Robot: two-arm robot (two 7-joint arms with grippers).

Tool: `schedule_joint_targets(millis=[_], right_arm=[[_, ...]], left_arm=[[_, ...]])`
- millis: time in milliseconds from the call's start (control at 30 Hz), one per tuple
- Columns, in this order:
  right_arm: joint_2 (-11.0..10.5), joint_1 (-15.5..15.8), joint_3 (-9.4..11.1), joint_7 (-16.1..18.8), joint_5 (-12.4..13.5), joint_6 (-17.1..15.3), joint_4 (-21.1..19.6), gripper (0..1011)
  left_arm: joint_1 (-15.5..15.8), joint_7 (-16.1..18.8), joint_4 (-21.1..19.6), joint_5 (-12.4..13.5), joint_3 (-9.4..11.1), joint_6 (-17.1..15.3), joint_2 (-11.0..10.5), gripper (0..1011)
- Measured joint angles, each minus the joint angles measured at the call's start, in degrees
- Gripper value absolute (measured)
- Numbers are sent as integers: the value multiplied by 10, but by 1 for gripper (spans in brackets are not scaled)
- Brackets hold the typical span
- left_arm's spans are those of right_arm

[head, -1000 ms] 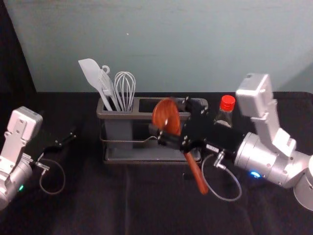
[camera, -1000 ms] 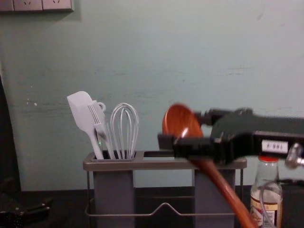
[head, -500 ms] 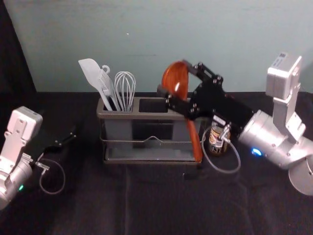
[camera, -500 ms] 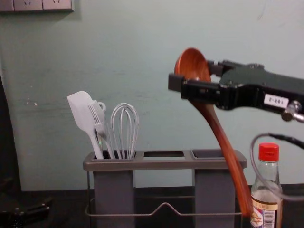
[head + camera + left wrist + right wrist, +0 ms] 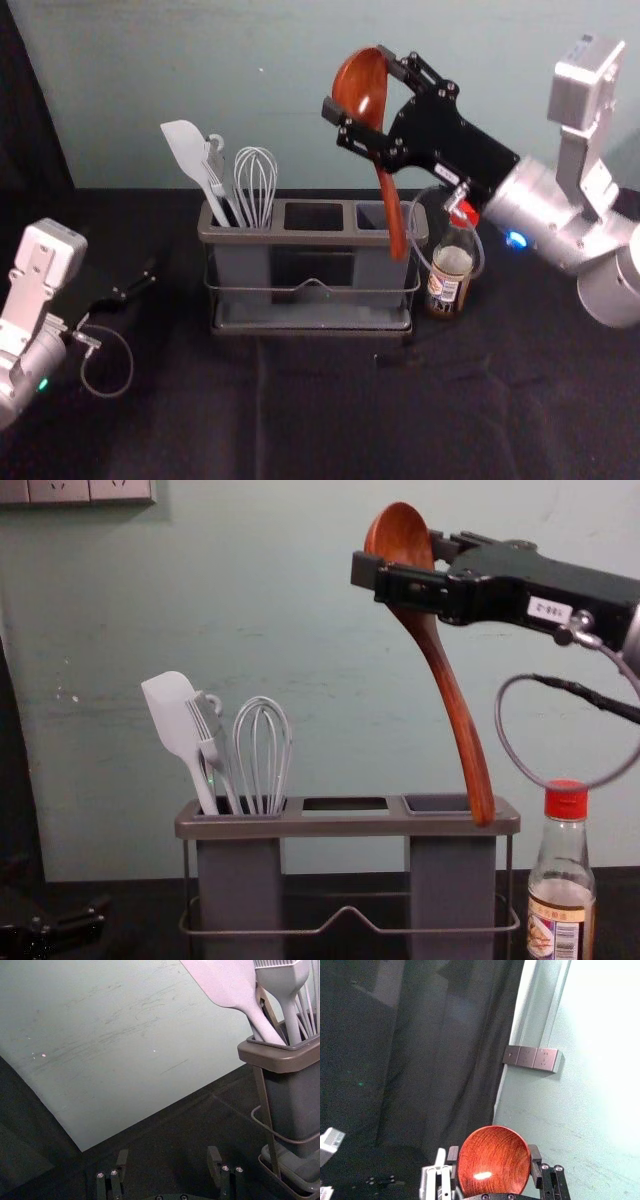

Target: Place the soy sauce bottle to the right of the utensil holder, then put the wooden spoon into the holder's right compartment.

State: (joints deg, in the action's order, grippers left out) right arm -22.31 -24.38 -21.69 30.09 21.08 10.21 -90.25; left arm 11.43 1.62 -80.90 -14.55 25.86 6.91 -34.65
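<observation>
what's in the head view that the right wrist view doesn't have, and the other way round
Head view: the utensil holder, the soy sauce bottle beside it, and the wooden spoon's long handle.

Right wrist view: a row of wall sockets.

Both: the spoon's bowl, gripped by the right claw, plus the parked left arm, at the head view's left edge, and the pale wall.

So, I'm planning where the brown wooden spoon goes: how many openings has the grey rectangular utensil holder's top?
3: the left opening, holding white utensils; the middle opening; the right opening, nearest the red-capped glass bottle.
</observation>
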Motion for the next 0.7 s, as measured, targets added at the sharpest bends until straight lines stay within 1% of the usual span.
schedule_joint_targets(millis=[167,200,233,333,367,400,533,567,700], right_arm=[[12,-43,-8,4,-6,0,37,837],[13,-47,-9,5,-7,0,41,838],[18,-59,-13,6,-9,0,55,838],[29,-79,-19,9,-13,3,82,837],[29,-79,-19,9,-13,3,82,838],[33,-88,-21,10,-13,5,95,838],[46,-107,-29,14,-17,11,128,837],[46,-107,-29,14,-17,11,128,838],[54,-119,-33,16,-20,18,156,837]], left_arm=[[0,0,0,0,0,0,0,1011],[0,0,0,0,0,0,0,1011],[0,0,0,0,0,0,0,1011],[0,0,0,0,0,0,0,1011],[0,0,0,0,0,0,0,1011],[0,0,0,0,0,0,0,1011],[0,0,0,0,0,0,0,1011],[0,0,0,0,0,0,0,1012],[0,0,0,0,0,0,0,1011]])
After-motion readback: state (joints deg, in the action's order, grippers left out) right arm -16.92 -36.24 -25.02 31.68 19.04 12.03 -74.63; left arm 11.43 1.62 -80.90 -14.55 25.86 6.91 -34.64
